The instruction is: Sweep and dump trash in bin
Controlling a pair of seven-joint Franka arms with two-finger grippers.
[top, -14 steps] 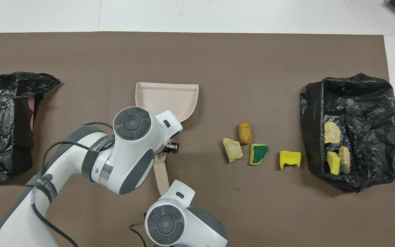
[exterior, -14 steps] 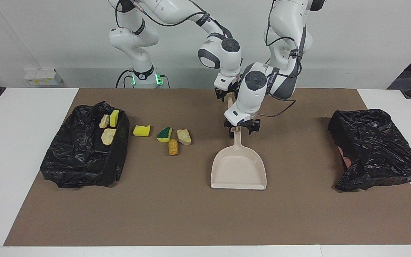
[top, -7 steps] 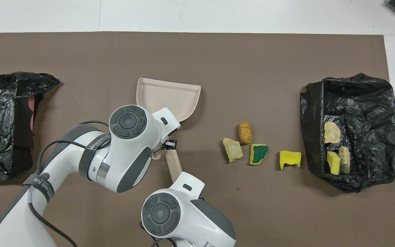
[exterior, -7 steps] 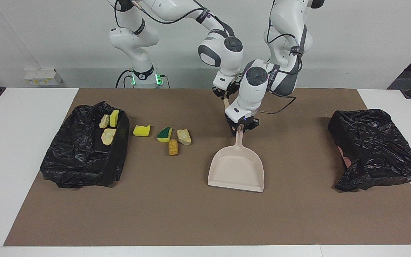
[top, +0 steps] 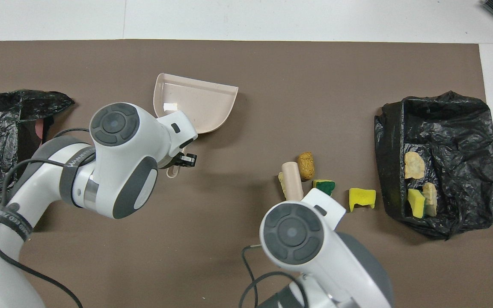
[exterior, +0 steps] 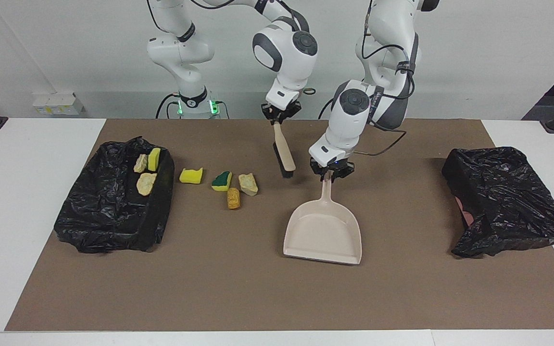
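Jaws of left gripper (exterior: 332, 174) clamp dustpan (exterior: 322, 232) handle, mouth pointing away from robots; right gripper (exterior: 281, 115) grips brush (exterior: 284, 154).

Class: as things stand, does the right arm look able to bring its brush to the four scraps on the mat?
Probably yes: the right gripper holds the brush beside the scraps, with nothing between.

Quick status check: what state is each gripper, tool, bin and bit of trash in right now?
Left gripper: shut on dustpan handle.
Right gripper: shut on brush handle.
Dustpan: empty, front edge on the mat.
Brush: hanging bristles down.
Loose trash: four scraps on the mat.
Bin by the trash: holds three scraps.
Second bin: contents hidden.
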